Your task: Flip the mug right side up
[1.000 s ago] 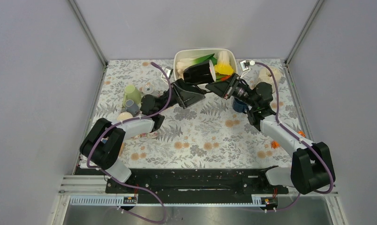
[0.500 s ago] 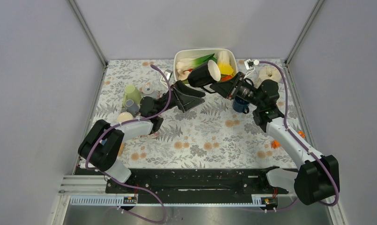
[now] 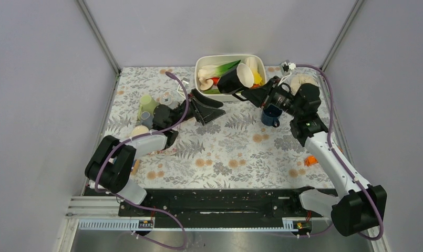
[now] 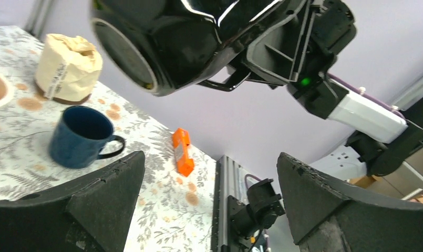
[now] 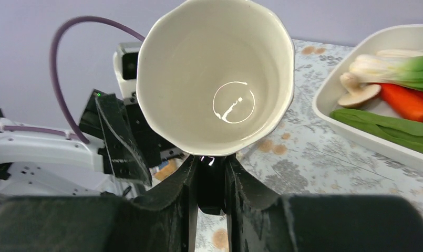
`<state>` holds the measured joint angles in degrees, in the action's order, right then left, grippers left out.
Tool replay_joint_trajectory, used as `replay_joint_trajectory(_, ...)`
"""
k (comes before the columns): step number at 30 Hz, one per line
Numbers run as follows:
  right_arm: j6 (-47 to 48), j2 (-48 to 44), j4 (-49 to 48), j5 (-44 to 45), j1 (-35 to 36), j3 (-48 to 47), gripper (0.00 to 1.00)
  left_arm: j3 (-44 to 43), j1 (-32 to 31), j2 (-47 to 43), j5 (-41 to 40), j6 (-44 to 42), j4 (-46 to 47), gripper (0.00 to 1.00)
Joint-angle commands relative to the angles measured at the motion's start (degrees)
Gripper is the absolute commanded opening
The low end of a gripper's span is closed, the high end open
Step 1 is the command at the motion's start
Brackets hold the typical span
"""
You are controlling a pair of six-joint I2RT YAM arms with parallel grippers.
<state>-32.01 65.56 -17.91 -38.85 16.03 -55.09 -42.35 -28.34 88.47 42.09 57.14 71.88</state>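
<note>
Leftmost, an upturned green cup [image 3: 146, 106] is standing on the floral table [image 3: 225, 152]; the small things beside it are too blurred for us to name. Next, we are holding our left gripper [image 3: 208, 106] high over the cloth, jaws wide and empty.

Our right gripper [image 5: 212, 168] is pinching the black mug [image 3: 234, 79] by its handle, jaws narrow, with the handle mostly hidden between the fingers. The mug is hanging in the air, tilted sideways. We cannot tell whether it is over the white vegetable tub [image 3: 200, 65] or just before it.

Further right, a navy mug [image 3: 270, 115] is sitting upright. A paper-wrapped bundle [image 3: 302, 81] is showing partly behind our right arm, and an orange packet [image 3: 310, 160] is lying near the edge.
</note>
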Motion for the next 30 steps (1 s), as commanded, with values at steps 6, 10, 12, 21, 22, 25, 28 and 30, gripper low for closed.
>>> replay_joint_trajectory(6,18.2,-6.8,8.1,7.7,-0.9,-0.9,0.0,1.2,7.6,-8.2,4.5,-13.0,-11.9,0.99)
replay_joint_trajectory(10,22.6,-6.8,11.3,10.6,-0.9,0.8,0.0,-1.4,11.8,-12.2,5.5,-22.8,-28.1,0.99)
replay_joint_trajectory(12,23.9,-5.9,12.5,12.0,-0.7,1.4,0.0,-4.0,13.6,-15.2,3.9,-32.0,-41.9,0.99)
replay_joint_trajectory(21,28.6,1.7,16.3,22.1,3.0,2.0,0.0,-4.4,20.0,-28.5,-7.7,-61.5,-73.3,0.99)
replay_joint_trajectory(22,29.0,2.4,15.9,22.6,3.6,2.2,0.0,-4.3,20.5,-29.2,-9.0,-64.1,-76.0,0.99)
replay_joint_trajectory(25,30.8,4.8,14.7,25.8,5.2,2.8,0.0,-3.4,21.9,-30.1,-12.5,-71.1,-82.3,0.99)
replay_joint_trajectory(28,31.7,7.3,14.6,28.0,6.3,2.4,0.0,-1.4,23.9,-30.2,-13.8,-74.7,-83.2,0.99)
replay_joint_trajectory(30,31.7,8.9,14.3,28.9,6.5,2.3,0.0,-0.5,25.3,-30.3,-12.0,-75.9,-83.4,0.99)
